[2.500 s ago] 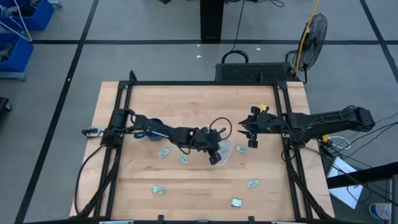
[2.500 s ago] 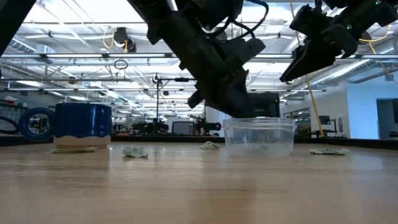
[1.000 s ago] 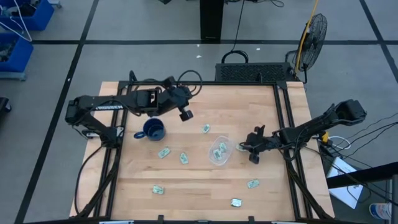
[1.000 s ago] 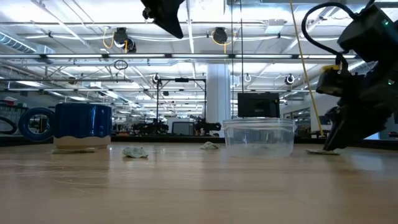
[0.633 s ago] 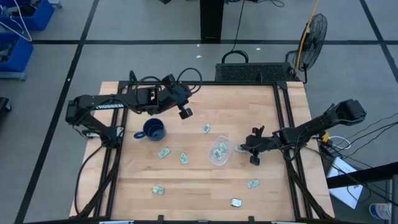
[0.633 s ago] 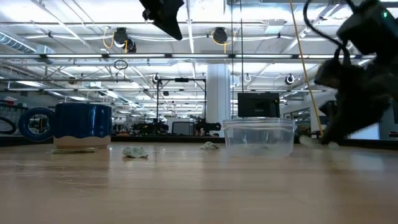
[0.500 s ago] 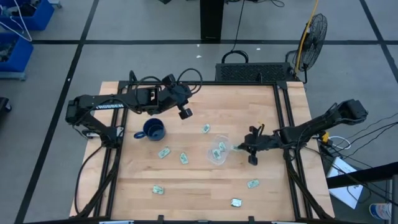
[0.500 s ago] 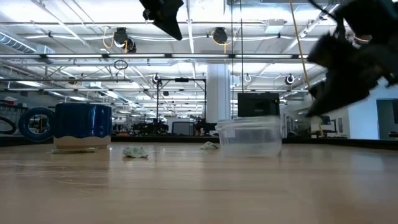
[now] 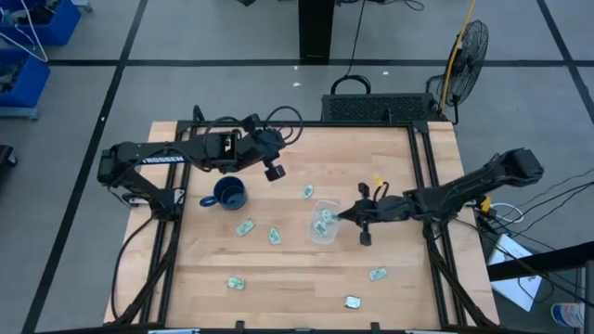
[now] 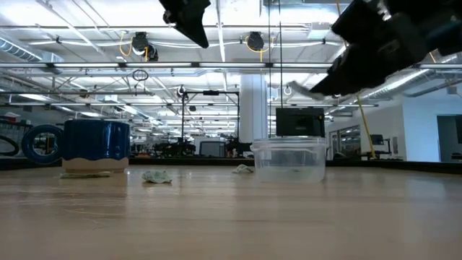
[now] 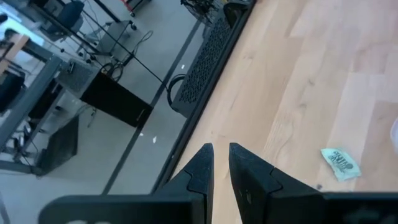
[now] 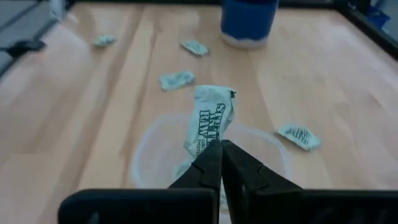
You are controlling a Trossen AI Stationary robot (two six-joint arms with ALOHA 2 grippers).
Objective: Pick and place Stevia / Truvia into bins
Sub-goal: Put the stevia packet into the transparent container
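Above the clear bin (image 9: 322,225) my right gripper (image 9: 347,216) is shut on a pale green and white Stevia packet (image 12: 210,123). The bin (image 10: 289,160) rests on its base on the table and has packets (image 9: 325,217) inside. More packets lie flat on the wood (image 9: 307,192) (image 9: 245,226) (image 9: 275,237) (image 9: 378,274). My left gripper (image 9: 272,170) hangs high over the far left part of the table. Its fingers (image 11: 249,177) stand a narrow gap apart with nothing between them. My right gripper pinches one short end of the packet (image 12: 209,144) between its two fingertips. The fingers come from the table's right, slanting slightly down. The packet sticks out forward past them, crumpled, lifted clear above the bin's open top.
A dark blue mug (image 9: 225,194) stands at the left, near my left arm. Three more packets lie toward the near edge (image 9: 236,282) (image 9: 353,301). A black frame (image 9: 422,176) runs along the table's sides.
My right gripper has taken the packet that lay on the table right of the bin, lifted it clear and carried it up and toward the table's left, over the bin. The bin has slid a little toward the left.
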